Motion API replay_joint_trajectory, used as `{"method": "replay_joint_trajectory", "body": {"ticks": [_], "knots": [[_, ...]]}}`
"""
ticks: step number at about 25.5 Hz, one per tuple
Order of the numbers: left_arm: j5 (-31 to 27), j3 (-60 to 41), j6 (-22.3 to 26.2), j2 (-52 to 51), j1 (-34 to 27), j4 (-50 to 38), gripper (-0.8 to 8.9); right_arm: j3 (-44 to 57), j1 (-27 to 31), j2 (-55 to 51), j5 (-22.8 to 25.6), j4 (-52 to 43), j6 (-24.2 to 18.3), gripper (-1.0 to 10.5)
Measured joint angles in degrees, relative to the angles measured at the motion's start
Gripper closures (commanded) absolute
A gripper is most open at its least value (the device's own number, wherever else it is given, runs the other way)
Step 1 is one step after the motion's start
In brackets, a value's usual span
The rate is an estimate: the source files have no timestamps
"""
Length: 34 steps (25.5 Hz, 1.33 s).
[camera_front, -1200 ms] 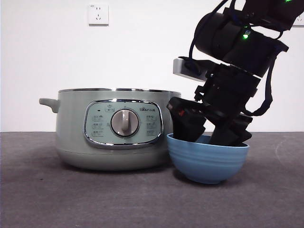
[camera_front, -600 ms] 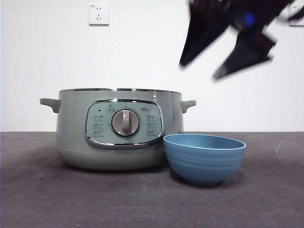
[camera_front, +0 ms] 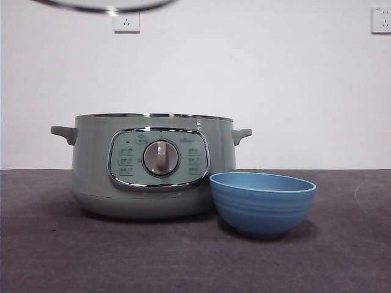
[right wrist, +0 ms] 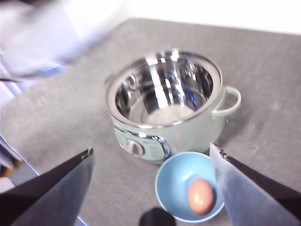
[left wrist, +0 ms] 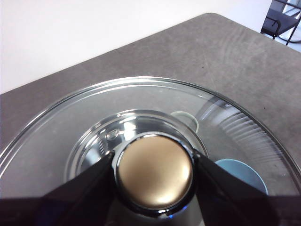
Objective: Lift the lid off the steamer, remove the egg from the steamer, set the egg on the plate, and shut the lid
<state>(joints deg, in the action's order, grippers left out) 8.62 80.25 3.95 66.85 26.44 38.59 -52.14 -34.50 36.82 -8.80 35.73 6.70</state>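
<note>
Steamer (camera_front: 153, 165) stands open on the grey counter (camera_front: 61, 256), steel bowl inside bare and shiny in the right wrist view. Plate (camera_front: 263, 201), really a small blue bowl, sits just beside the steamer's front right, touching or nearly so. Egg (right wrist: 200, 196) lies inside the plate, brown, whole, visible only from the right wrist camera; the plate's wall hides it from the front. Lid (left wrist: 141, 141) is held high above the steamer's left side, only its steel rim showing at the top edge of the front view. Left claw (left wrist: 154, 172) is clamped on the lid's knob (left wrist: 154, 172), one jaw either side. Right claw (right wrist: 150, 179) hangs high in front of steamer and plate, jaws spread wide, holding nothing. Judgement: lifting and egg transfer look done; closing the steamer remains. Lid handling: glass with steel rim, rigid, fairly heavy for its single small grip point, breakable if dropped or knocked on the steamer's edge. The knob is smooth and round, so the lid may swing or slip; best kept level, centred over the rim and lowered slowly until it seats all round before release.
</note>
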Motion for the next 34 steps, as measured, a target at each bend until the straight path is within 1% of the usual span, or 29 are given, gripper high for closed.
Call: {"method": "replay_joint_trajectory", "body": {"ticks": [3, 6, 12, 17, 26, 34], "knots": [[0.39, 0.00, 0.13, 7.23, 0.48, -5.84, 8.22, -0.02, 0.00, -1.57, 0.00, 0.39, 0.66, 5.3], [0.33, 0.00, 0.15, 11.50, 0.98, -8.41, 8.22, 0.00, 0.00, -1.60, 0.00, 0.72, 0.90, 5.3], [0.31, 0.00, 0.15, 18.75, 1.16, -12.57, 8.21, -0.02, 0.00, -1.55, -0.02, 0.74, 1.05, 5.3], [-0.04, 0.00, 0.39, 22.56, 1.16, -16.76, 8.22, -0.02, 0.00, -1.55, 0.00, 0.92, 1.05, 5.3], [-1.20, 0.00, 1.16, 27.17, 0.98, -17.29, 8.22, 0.00, 0.00, -1.55, 0.09, 1.07, 1.05, 5.3], [-1.46, 0.00, 1.46, 27.43, 0.61, -17.22, 8.22, -0.02, 0.00, -1.55, 0.24, 1.07, 1.05, 5.3]]}}
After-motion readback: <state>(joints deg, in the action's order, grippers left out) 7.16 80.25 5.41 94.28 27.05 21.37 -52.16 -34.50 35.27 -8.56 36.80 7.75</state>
